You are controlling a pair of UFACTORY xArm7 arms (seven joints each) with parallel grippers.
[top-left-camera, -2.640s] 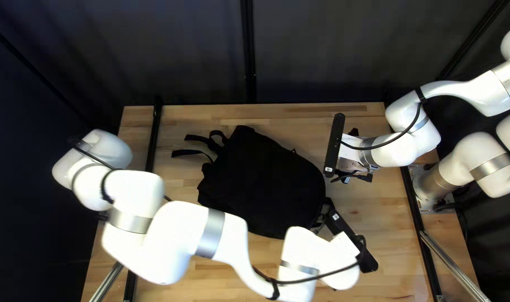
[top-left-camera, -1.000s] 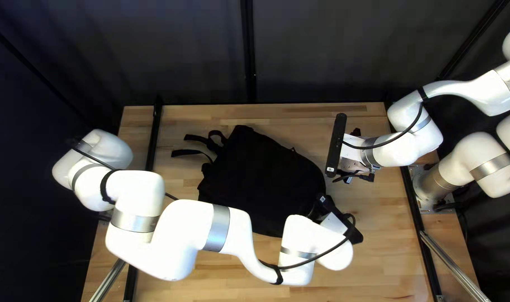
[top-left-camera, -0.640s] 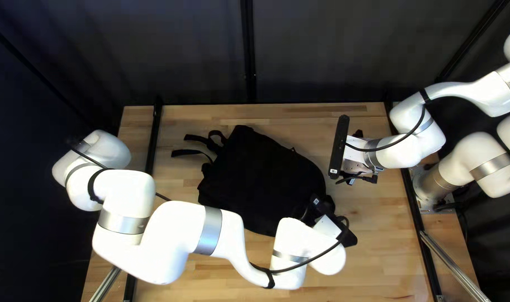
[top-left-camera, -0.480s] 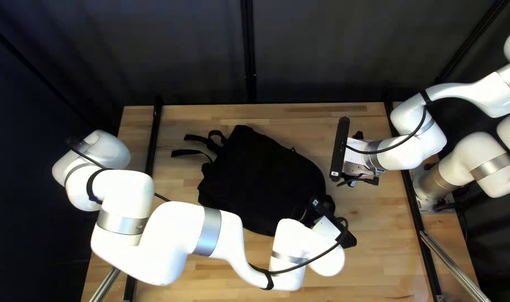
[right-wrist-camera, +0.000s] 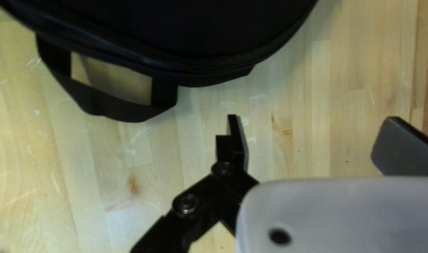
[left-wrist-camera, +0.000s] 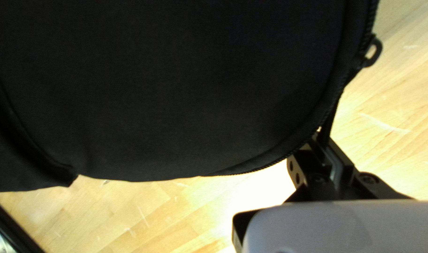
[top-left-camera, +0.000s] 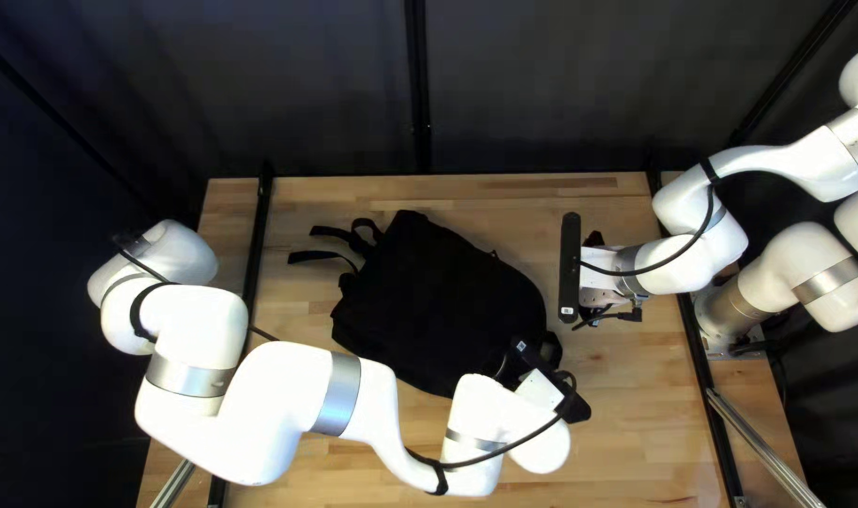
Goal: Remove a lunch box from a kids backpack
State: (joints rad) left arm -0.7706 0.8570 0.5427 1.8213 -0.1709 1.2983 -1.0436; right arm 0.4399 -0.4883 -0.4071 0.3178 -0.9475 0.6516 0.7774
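Observation:
A black backpack (top-left-camera: pixel 438 301) lies on the table, its inside hidden. At its lower right edge in the top left view is my left gripper (top-left-camera: pixel 542 370), fingertips hidden there. In the left wrist view my left gripper (left-wrist-camera: pixel 324 143) has its fingers close together on a thin black pull cord (left-wrist-camera: pixel 335 112), which runs along the backpack's (left-wrist-camera: pixel 176 93) zippered rim toward a zipper loop (left-wrist-camera: pixel 375 52). My right gripper (top-left-camera: pixel 595 282) hangs right of the backpack. Seen from its own wrist, the right gripper (right-wrist-camera: pixel 319 140) stands open, nothing between its fingers, beside the backpack's carry handle (right-wrist-camera: pixel 113 110).
Loose straps (top-left-camera: pixel 330 256) spread from the backpack's left end. Black rails (top-left-camera: pixel 254 235) run along the wooden table's (top-left-camera: pixel 504 198) sides. My left forearm (top-left-camera: pixel 288 376) crosses over the near part of the table, close to the backpack's lower edge.
The left gripper has moved leftward and toward the backpack from its position lower right; its arm has shifted left. My right gripper has drifted slightly toward the near edge. The backpack has barely moved.

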